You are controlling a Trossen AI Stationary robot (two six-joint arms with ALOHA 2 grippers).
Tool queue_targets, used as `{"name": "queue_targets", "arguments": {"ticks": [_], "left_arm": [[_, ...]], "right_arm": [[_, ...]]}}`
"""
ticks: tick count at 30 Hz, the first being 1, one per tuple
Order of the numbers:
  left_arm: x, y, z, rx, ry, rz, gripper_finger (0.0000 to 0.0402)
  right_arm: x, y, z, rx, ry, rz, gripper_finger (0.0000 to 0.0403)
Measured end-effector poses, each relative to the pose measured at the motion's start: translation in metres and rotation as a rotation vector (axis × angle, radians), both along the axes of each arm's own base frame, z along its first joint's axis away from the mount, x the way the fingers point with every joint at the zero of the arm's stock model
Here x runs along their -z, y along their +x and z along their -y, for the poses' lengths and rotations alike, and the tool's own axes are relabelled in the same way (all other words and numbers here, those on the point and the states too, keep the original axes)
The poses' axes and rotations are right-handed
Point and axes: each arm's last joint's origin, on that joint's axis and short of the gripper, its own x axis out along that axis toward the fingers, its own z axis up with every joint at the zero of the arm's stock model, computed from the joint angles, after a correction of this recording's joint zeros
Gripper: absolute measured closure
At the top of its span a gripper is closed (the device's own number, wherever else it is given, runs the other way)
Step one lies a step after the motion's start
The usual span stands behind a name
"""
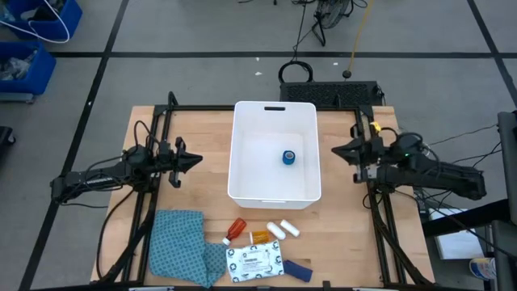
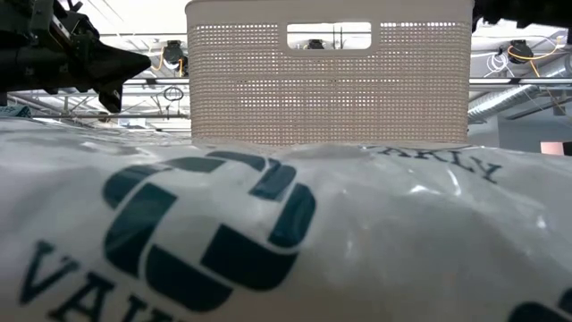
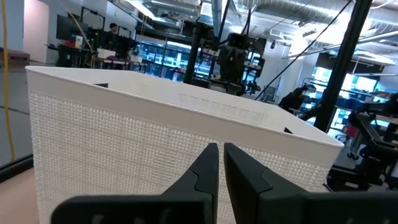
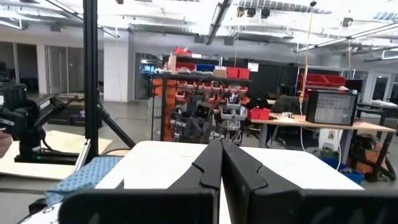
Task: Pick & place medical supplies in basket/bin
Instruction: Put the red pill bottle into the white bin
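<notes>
High view: the white rectangular plastic basket (image 1: 275, 151) sits mid-tabletop (image 1: 202, 133), holding the blue tape roll (image 1: 289, 157). Remaining supplies lie near the front edge.

Left wrist view: left pincer (image 3: 219, 155) narrow, empty, beside the basket.

Right wrist view: right pincer (image 4: 221, 154) fully closed, empty.

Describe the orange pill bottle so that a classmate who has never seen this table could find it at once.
Start at the white tub mid-table and look to the row of small items just outside its near rim. The orange pill bottle lies there between the white-capped red bottle and two white cylinders; it alone is orange.
</notes>
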Motion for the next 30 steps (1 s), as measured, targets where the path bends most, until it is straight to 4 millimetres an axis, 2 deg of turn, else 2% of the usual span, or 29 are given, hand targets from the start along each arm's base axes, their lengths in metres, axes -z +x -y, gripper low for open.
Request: {"name": "queue_targets", "arguments": {"ticks": [5,15,30], "left_arm": [[0.000,0.000,0.000,0.003,-0.010,0.001,0.0373],[0.002,0.000,0.000,0.008,-0.009,-0.025,0.0373],[0.002,0.000,0.000,0.012,-0.028,-0.020,0.0373]], "right_arm": [[0.019,0.004,0.001,0.003,-0.025,0.025,0.0403],[0.041,0.008,0.001,-0.009,-0.079,-0.110,0.0403],[0.044,0.006,0.000,-0.050,-0.015,-0.136,0.0403]]}}
